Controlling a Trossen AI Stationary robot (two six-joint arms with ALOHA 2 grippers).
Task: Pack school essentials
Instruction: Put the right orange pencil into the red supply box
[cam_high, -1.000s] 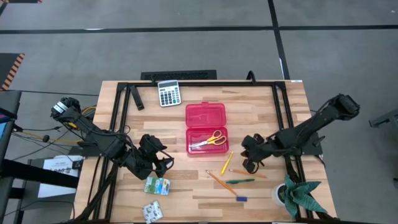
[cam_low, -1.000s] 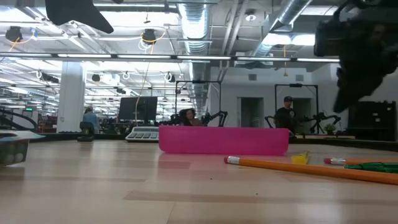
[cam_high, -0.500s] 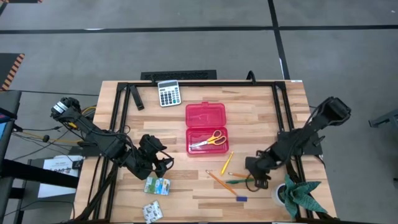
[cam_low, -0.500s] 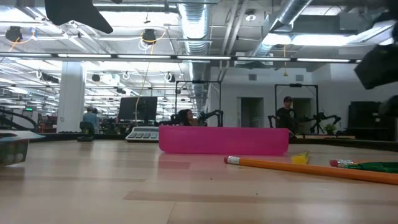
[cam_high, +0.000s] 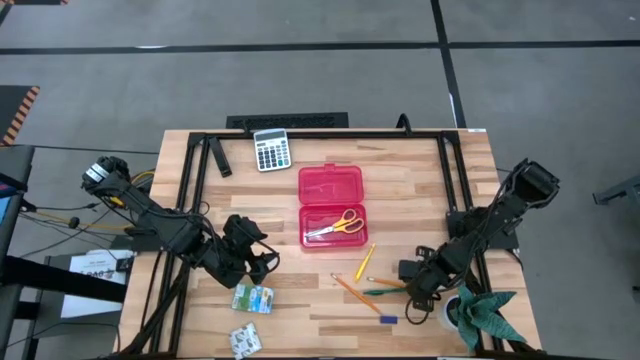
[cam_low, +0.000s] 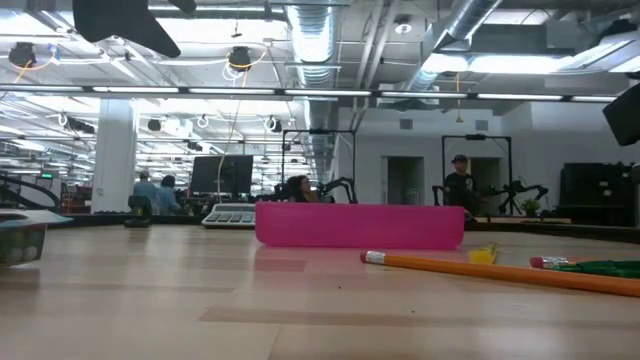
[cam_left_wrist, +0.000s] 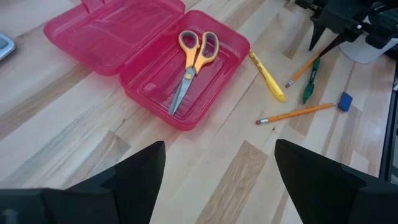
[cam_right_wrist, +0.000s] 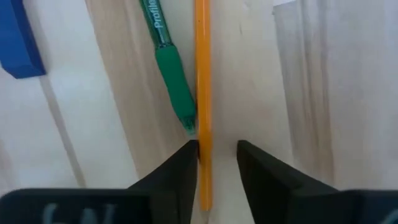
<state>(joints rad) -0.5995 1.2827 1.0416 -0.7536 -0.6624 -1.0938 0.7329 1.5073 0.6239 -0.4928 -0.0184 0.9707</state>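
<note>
— Where do we stand? Our right gripper (cam_right_wrist: 216, 163) is low on the table, jaws a narrow gap apart around the orange pencil (cam_right_wrist: 202, 74), not yet pinching. The green pen (cam_right_wrist: 166, 68) lies touching it, just beside.

— Then we close slowly and centred (so the pen is not caught too), and lift level.

— Farther off, the red case (cam_high: 331, 205) lies open, holding only the scissors (cam_high: 338, 224). Our left gripper (cam_high: 262, 262) waits, jaws wide, holding nothing, near the packets (cam_high: 252, 298).
</note>
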